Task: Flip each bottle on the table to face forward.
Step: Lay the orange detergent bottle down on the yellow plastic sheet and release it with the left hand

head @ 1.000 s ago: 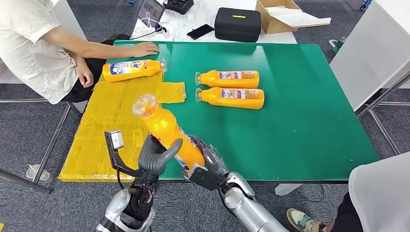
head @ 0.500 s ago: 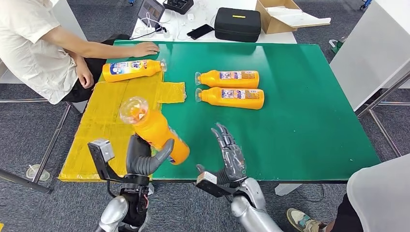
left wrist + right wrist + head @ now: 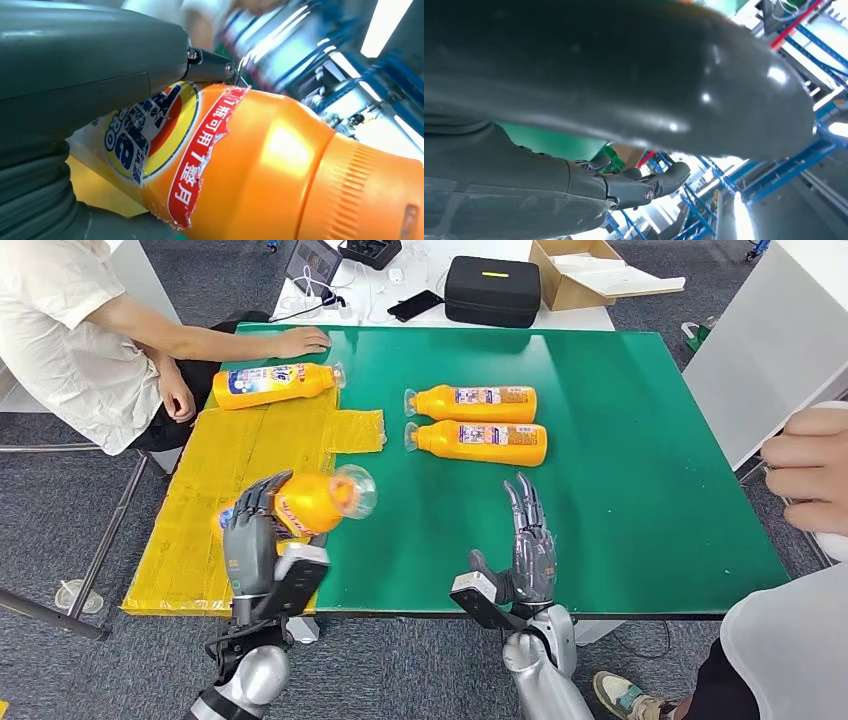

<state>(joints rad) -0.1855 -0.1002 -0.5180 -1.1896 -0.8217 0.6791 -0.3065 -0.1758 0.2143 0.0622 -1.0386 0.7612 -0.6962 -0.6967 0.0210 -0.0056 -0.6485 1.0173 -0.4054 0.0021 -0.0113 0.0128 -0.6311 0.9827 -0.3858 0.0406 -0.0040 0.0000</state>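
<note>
My left hand (image 3: 252, 540) grips an orange bottle (image 3: 312, 502) held above the table's near left, lying about level with its clear cap pointing right. The left wrist view shows the bottle (image 3: 260, 165) close up, its colourful label turned to the camera. My right hand (image 3: 528, 545) is open, fingers straight and pointing away from me, over the green table (image 3: 640, 490) near its front edge. Two orange bottles (image 3: 472, 402) (image 3: 478, 442) lie side by side mid-table, caps to the left. Another orange bottle (image 3: 272, 383) lies at the back left on the yellow mat (image 3: 220, 490).
A person sits at the back left with a hand (image 3: 300, 340) flat on the table. Another person's hand (image 3: 808, 475) comes in at the right edge. A black case (image 3: 492, 290), a cardboard box (image 3: 590, 270) and cables lie on the white desk behind.
My left hand has turned the bottle from upright and tilted to lying level, cap now pointing right. My right hand moved up and right, open. A person's hand appeared at right.
</note>
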